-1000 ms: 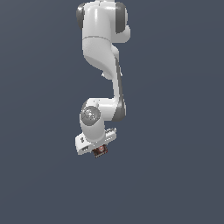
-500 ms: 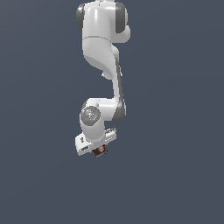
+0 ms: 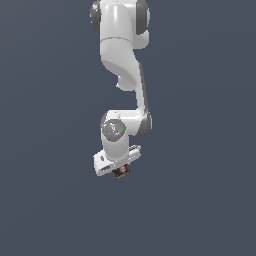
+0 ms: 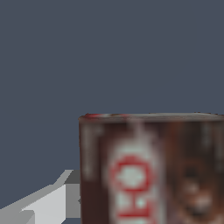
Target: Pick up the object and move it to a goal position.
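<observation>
You see a glossy white plastic-looking arm (image 3: 120, 60) and a small dark brown box with a smooth red-and-white printed label (image 4: 151, 170).

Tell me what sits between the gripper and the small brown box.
Nothing: in the exterior view the box sits right at the gripper, and the wrist view shows a finger beside it with no other object there.

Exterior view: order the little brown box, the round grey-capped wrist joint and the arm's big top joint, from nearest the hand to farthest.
1. Brown box: at the hand itself, between its fingers.
2. Round wrist joint: just above the hand.
3. Top joint: at the upper edge of the picture, farthest.
</observation>
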